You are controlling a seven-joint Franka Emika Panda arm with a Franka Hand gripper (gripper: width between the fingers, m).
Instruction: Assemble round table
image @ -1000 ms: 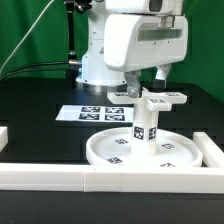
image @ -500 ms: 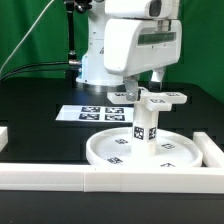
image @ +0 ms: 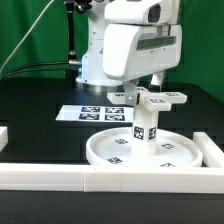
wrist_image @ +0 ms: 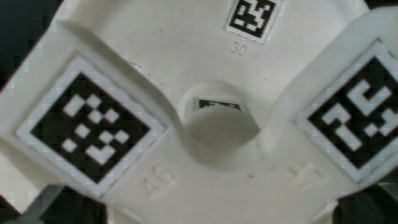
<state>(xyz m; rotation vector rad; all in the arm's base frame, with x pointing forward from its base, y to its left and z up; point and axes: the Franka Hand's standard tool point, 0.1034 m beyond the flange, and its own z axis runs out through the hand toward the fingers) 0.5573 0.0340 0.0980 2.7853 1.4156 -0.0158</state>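
The large rimmed round disc point(image: 100, 150) lies flat on the black table near the front. The short thick cylinder leg point(image: 143, 125) stands upright at its middle. The flat cross-shaped foot point(image: 168, 98) sits level on top of the leg. My gripper point(image: 146, 86) hangs just above the foot, its fingers spread to either side of it and holding nothing. In the wrist view the foot point(wrist_image: 214, 185) fills the picture, with its tagged arms and the leg showing between them. The fingertips barely show there.
The marker board point(image: 95, 112) lies flat behind the disc. Long white bars fence the work area: one along the front point(image: 60, 178), one at the exterior view's right point(image: 212, 150), and an end at the left point(image: 3, 135). The arm's base point(image: 95, 65) stands behind.
My hand has come down slightly above the foot. The disc, leg and foot have not moved.
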